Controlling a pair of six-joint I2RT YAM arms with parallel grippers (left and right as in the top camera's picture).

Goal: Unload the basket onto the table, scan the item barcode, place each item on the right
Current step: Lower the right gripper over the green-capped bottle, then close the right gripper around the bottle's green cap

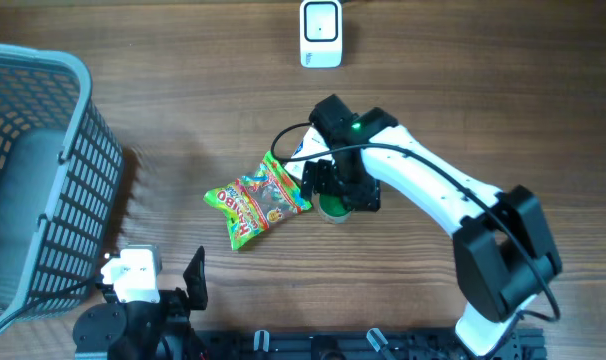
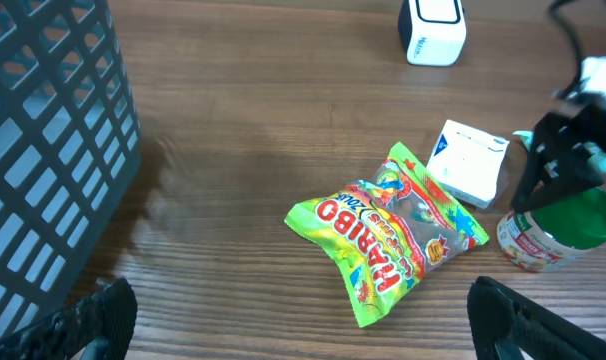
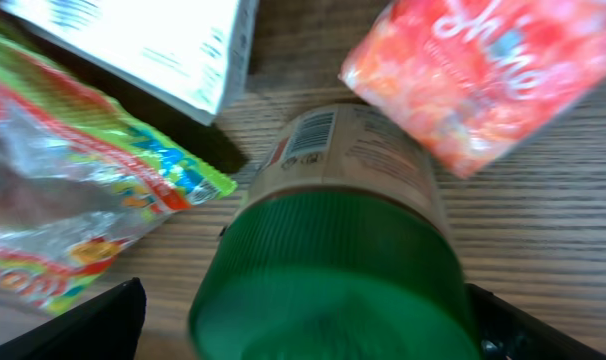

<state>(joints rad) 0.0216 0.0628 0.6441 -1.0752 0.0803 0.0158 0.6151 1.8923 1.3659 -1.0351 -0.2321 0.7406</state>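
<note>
A: While the right claw [image 3: 308,318] hung spread astride the green-lid jar [image 3: 353,160], was anything scanned?
B: Nope, imo. Jar sat on wood table [image 1: 483,90] by candy bag [image 1: 258,203], well apart from scanner [image 1: 321,33]. Grab, lift, scan all left. Left claw [image 2: 301,295] spread too, empty. Room beyond wasn't visible.

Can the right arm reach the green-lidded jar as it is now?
Probably yes. The right pincer is open just over the jar, one finger on each side of its lid. The sweets bag and red packet lie close, but seem not to block.
</note>
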